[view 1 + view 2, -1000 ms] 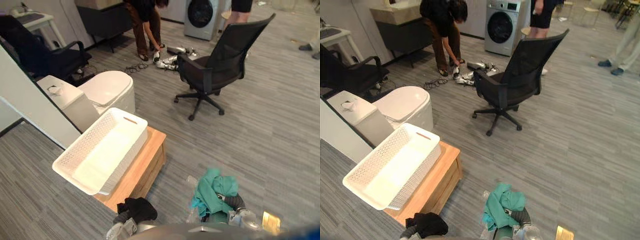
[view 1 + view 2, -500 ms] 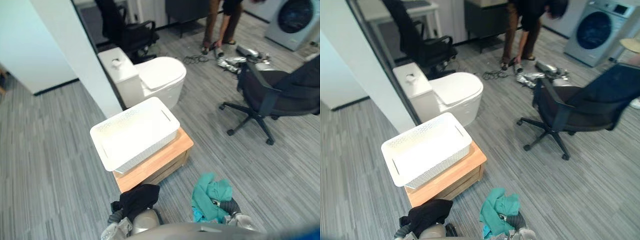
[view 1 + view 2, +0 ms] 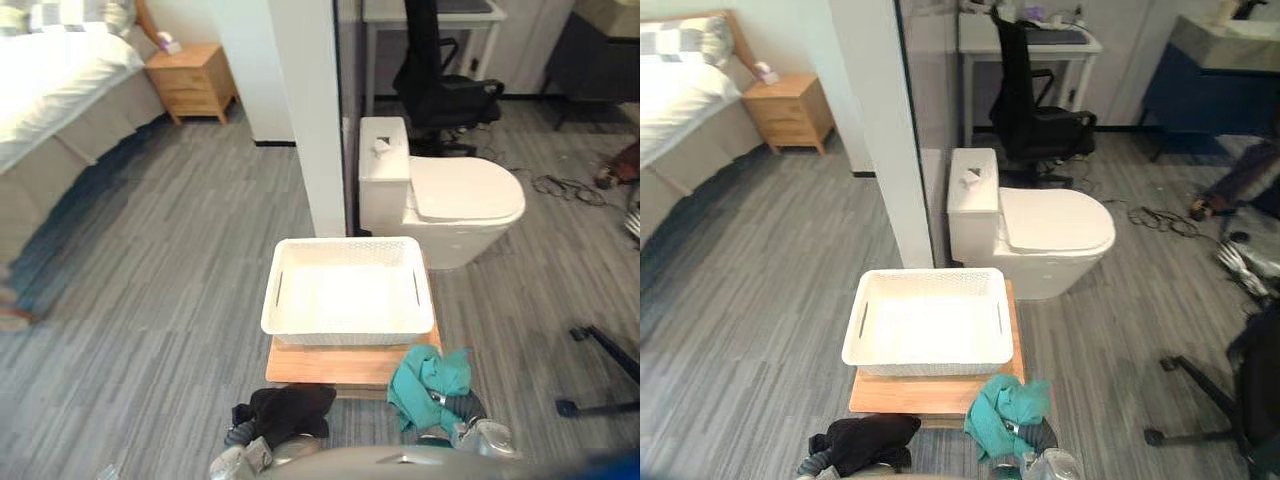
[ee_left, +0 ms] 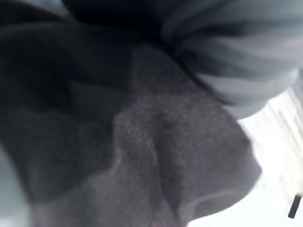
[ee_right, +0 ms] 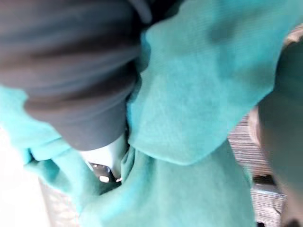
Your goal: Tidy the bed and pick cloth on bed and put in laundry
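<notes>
fingers (image 5: 102, 163) round teal cloth (image 3: 430, 375), grey floor (image 3: 180, 270)

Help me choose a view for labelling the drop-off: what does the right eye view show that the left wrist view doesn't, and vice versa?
Right eye view: the room layout, with a white basket on a wooden stand, the toilet behind it, the bed far left, and the teal cloth low in front. Left wrist view: the ribbed cover of the left hand, close against draped fabric. Both: the black cloth; a pale patch past it in the wrist view may be the basket.
</notes>
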Available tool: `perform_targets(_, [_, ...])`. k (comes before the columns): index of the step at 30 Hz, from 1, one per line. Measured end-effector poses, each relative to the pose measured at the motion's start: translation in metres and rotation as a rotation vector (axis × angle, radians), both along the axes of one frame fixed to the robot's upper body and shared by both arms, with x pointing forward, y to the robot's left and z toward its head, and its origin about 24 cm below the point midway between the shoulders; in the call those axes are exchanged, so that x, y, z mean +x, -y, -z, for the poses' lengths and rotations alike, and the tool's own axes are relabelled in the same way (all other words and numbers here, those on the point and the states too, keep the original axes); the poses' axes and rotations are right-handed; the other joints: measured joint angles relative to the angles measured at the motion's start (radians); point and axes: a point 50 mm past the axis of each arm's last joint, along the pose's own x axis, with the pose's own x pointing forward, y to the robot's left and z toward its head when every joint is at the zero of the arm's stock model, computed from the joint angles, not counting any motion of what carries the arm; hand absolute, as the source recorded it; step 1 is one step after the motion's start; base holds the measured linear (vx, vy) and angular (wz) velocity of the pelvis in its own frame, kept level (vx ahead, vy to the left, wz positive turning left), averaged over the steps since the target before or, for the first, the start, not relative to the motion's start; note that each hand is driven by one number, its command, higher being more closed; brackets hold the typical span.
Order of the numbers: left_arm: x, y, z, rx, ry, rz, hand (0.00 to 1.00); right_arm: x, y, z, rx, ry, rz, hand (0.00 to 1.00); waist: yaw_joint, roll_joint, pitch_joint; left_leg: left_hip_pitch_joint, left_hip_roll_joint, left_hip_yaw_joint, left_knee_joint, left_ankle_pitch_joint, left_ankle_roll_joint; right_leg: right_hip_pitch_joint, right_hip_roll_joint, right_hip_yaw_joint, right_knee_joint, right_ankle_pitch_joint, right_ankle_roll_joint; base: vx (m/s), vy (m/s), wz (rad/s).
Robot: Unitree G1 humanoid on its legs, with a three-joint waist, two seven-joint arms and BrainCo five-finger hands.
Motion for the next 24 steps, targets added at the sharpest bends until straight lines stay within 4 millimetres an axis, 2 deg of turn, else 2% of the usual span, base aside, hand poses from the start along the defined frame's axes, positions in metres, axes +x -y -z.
perform_targets(3, [-0.002, -0.005, -0.001, 0.017, -0.001, 0.000, 1.00, 0.001, 0.002, 0.001, 0.013, -0.016, 0.048, 1.00, -0.002, -0.020, -0.007, 0.016, -0.016, 0.009, -0.050, 0.027, 0.005, 0.008, -0.007, 0.000, -0.021, 0.002, -0.002, 0.03, -0.006, 0.03])
perform_targets(7, [-0.001, -0.013, -0.002, 0.073, -0.032, 0.126, 1.00, -0.010, 0.006, 0.005, 0.037, -0.052, 0.207, 1.00, -0.024, -0.043, -0.016, 0.042, -0.059, 0.016, -0.167, 0.109, 0.023, 0.015, -0.031, -0.016, -0.066, 0.024, 0.014, 0.00, 0.058, 0.15])
perform_targets(11, [0.000, -0.018, -0.002, 0.111, -0.060, 0.217, 1.00, -0.018, 0.012, 0.006, 0.022, -0.071, 0.400, 1.00, -0.035, -0.047, -0.015, 0.051, -0.071, 0.010, -0.194, 0.129, 0.029, 0.033, -0.037, -0.030, -0.095, 0.053, 0.024, -0.05, 0.056, 0.14])
perform_targets(13, [0.000, -0.019, -0.002, 0.119, -0.065, 0.235, 1.00, -0.018, 0.017, 0.005, 0.000, -0.064, 0.437, 1.00, -0.035, -0.049, -0.015, 0.052, -0.074, 0.009, -0.196, 0.130, 0.030, 0.038, -0.040, -0.030, -0.099, 0.055, 0.026, -0.12, 0.042, 0.05])
perform_targets(16, [-0.002, -0.024, -0.002, 0.124, -0.092, 0.240, 1.00, 0.000, 0.053, -0.011, -0.121, 0.050, 0.561, 1.00, -0.039, -0.055, -0.016, 0.044, -0.092, 0.007, -0.203, 0.142, 0.048, 0.041, -0.053, -0.028, -0.122, 0.056, 0.028, -0.15, 0.046, 0.04])
perform_targets(18, [-0.006, -0.024, -0.001, 0.121, -0.116, 0.261, 1.00, 0.022, 0.088, -0.034, -0.220, 0.179, 0.585, 1.00, -0.041, -0.055, -0.016, 0.031, -0.101, 0.007, -0.203, 0.142, 0.049, 0.038, -0.057, -0.027, -0.140, 0.063, 0.042, -0.14, 0.070, 0.02])
perform_targets(19, [-0.011, -0.024, -0.001, 0.118, -0.134, 0.268, 1.00, 0.040, 0.108, -0.053, -0.278, 0.275, 0.574, 1.00, -0.044, -0.053, -0.017, 0.029, -0.102, 0.011, -0.203, 0.138, 0.054, 0.040, -0.057, -0.023, -0.158, 0.067, 0.051, -0.10, 0.075, -0.06])
perform_targets(21, [-0.020, -0.024, 0.001, 0.113, -0.159, 0.266, 1.00, 0.073, 0.135, -0.090, -0.351, 0.438, 0.539, 1.00, -0.045, -0.053, -0.017, 0.028, -0.108, 0.021, -0.203, 0.135, 0.060, 0.042, -0.053, -0.001, -0.187, 0.071, 0.057, -0.06, 0.090, -0.12])
perform_targets(22, [-0.021, -0.024, 0.001, 0.113, -0.166, 0.267, 1.00, 0.082, 0.141, -0.102, -0.370, 0.484, 0.527, 1.00, -0.046, -0.053, -0.018, 0.024, -0.112, 0.021, -0.203, 0.134, 0.061, 0.042, -0.053, 0.001, -0.194, 0.071, 0.058, -0.02, 0.089, -0.06])
perform_targets(24, [-0.026, -0.026, 0.001, 0.117, -0.180, 0.280, 1.00, 0.114, 0.154, -0.141, -0.414, 0.638, 0.476, 1.00, -0.055, -0.055, -0.021, 0.005, -0.121, 0.020, -0.203, 0.132, 0.067, 0.038, -0.055, 0.010, -0.207, 0.077, 0.066, 0.06, 0.080, 0.08])
